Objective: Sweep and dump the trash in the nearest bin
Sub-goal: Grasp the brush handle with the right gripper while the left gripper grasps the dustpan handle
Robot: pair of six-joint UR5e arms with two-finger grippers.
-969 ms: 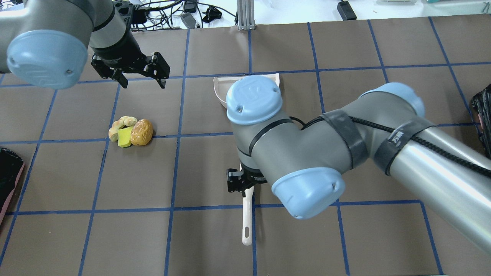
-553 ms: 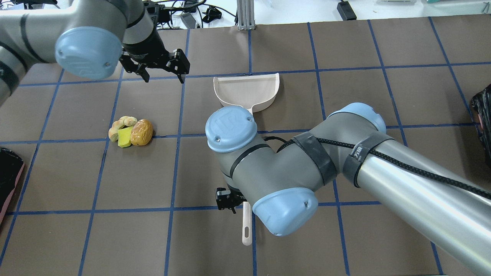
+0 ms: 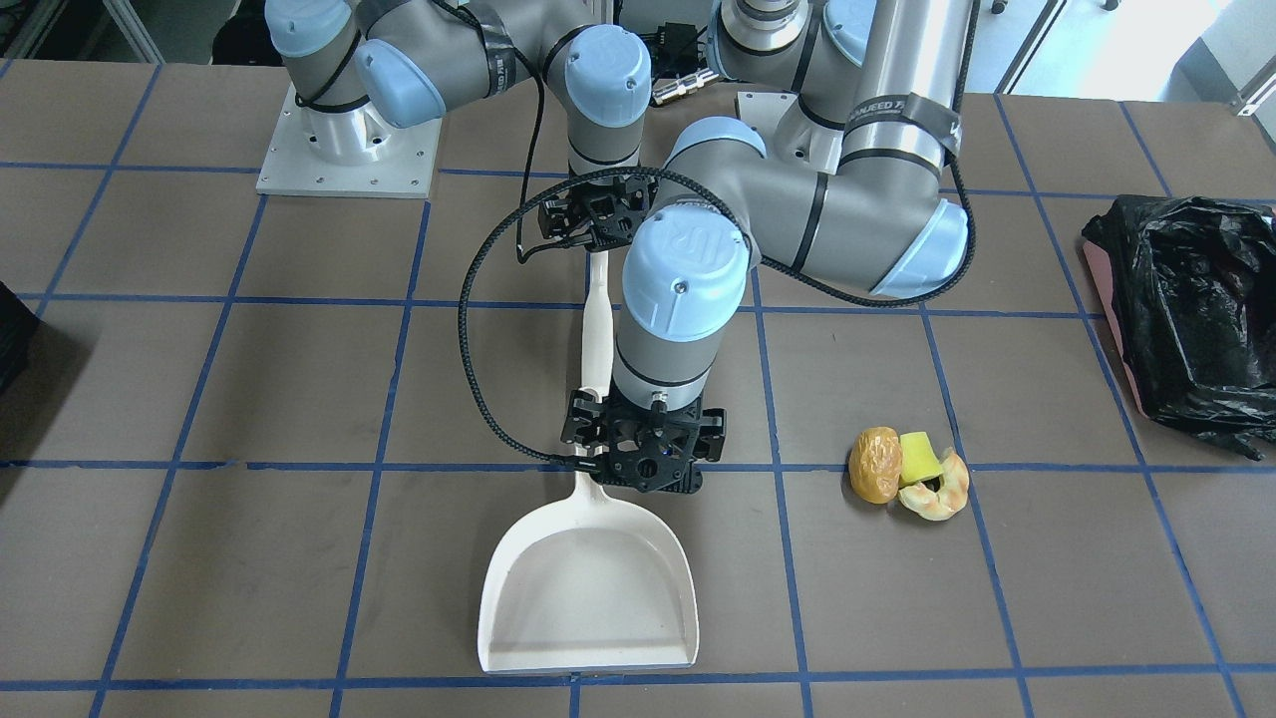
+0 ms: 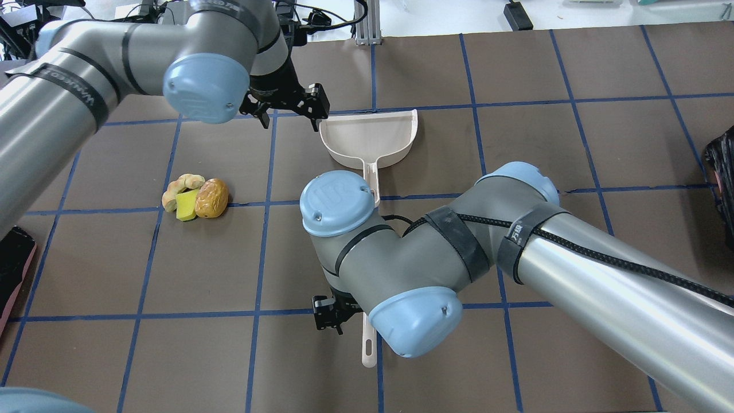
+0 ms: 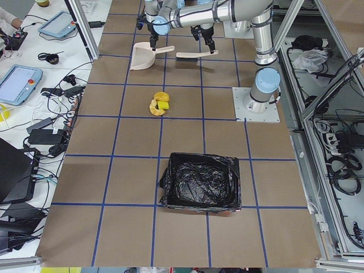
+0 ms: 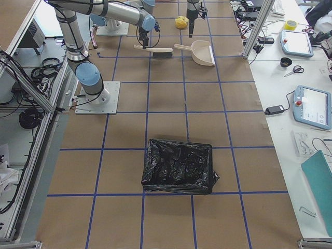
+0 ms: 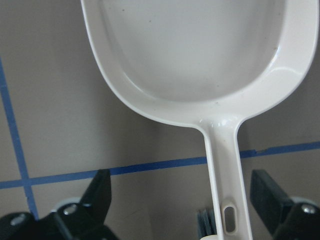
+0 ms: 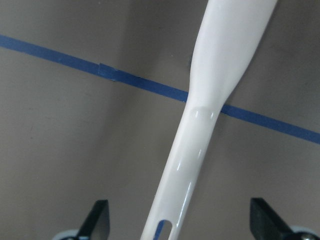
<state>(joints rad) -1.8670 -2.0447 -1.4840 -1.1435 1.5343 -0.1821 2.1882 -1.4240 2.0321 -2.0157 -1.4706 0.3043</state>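
The trash (image 4: 195, 198) is a brown lump, a yellow-green wedge and a tan croissant piece, bunched on the table; it also shows in the front view (image 3: 909, 471). The black-bagged bin (image 3: 1186, 299) with its pinkish side stands at my left end of the table (image 5: 199, 182). My left gripper (image 4: 291, 121) is open over the white dustpan (image 4: 370, 137), whose handle (image 7: 222, 165) lies between its fingers (image 7: 97, 195). My right gripper (image 3: 596, 224) is open over the white brush handle (image 8: 200, 130), near its end (image 4: 369, 350). Neither gripper holds anything.
A second black-bagged bin (image 6: 179, 166) stands at my right end of the table. The brush head lies under my right arm, in line with the dustpan handle (image 3: 595, 329). Blue tape lines grid the brown table. Cables and tablets lie past the far edge.
My left gripper has moved right, from beyond the trash to the dustpan. My right gripper has moved back along the brush handle towards its end. Both stayed open; the trash has not moved.
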